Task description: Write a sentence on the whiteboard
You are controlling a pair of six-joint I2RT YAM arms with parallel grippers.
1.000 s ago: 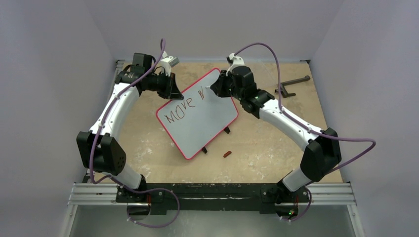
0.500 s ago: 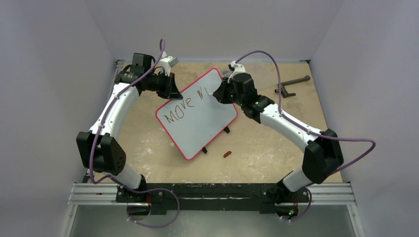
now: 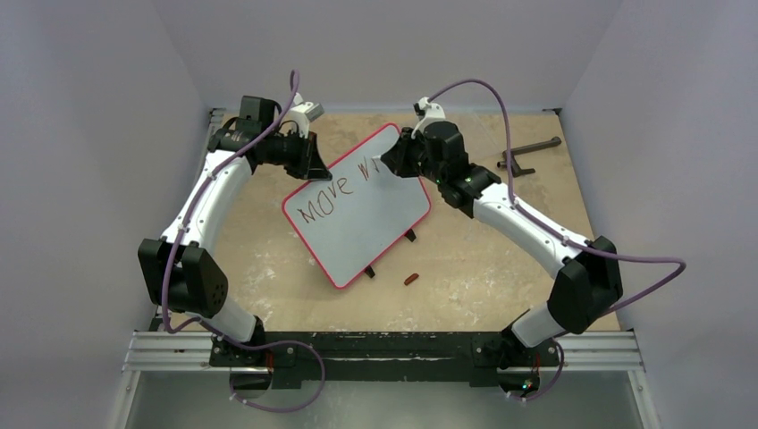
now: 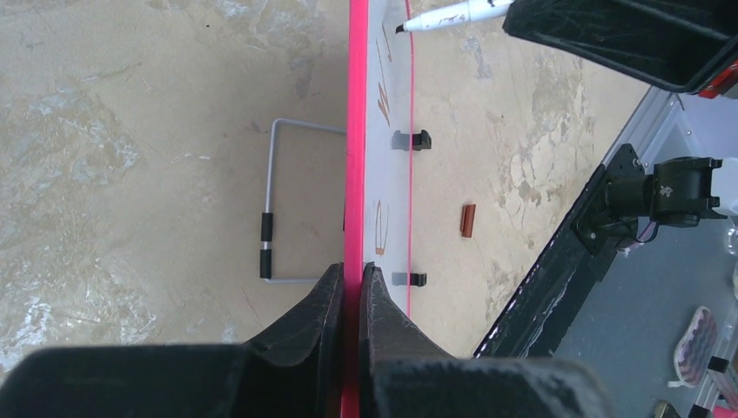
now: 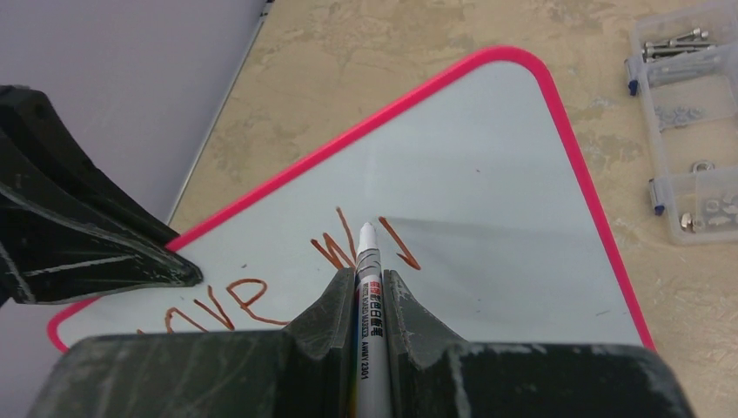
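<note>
The whiteboard (image 3: 362,219), white with a red rim, lies tilted at the table's middle. The sentence (image 3: 332,192) reads "MOVE W" plus a further stroke in reddish-brown. My left gripper (image 3: 311,168) is shut on the board's upper left rim (image 4: 355,174). My right gripper (image 3: 386,164) is shut on a white marker (image 5: 369,287) whose tip is just off the board beside the "W" (image 5: 335,248). In the right wrist view the board (image 5: 487,200) fills the middle and the left gripper's fingers (image 5: 130,261) show at the left.
A small brown marker cap (image 3: 411,279) lies on the table below the board; it also shows in the left wrist view (image 4: 468,219). A black tool (image 3: 527,152) lies at the far right. A clear parts box (image 5: 687,113) sits right of the board. A wire stand (image 4: 287,205) lies beside the board.
My right gripper has moved the marker on the board beside the "W", and more strokes show after it. The left arm and the board have not moved.
</note>
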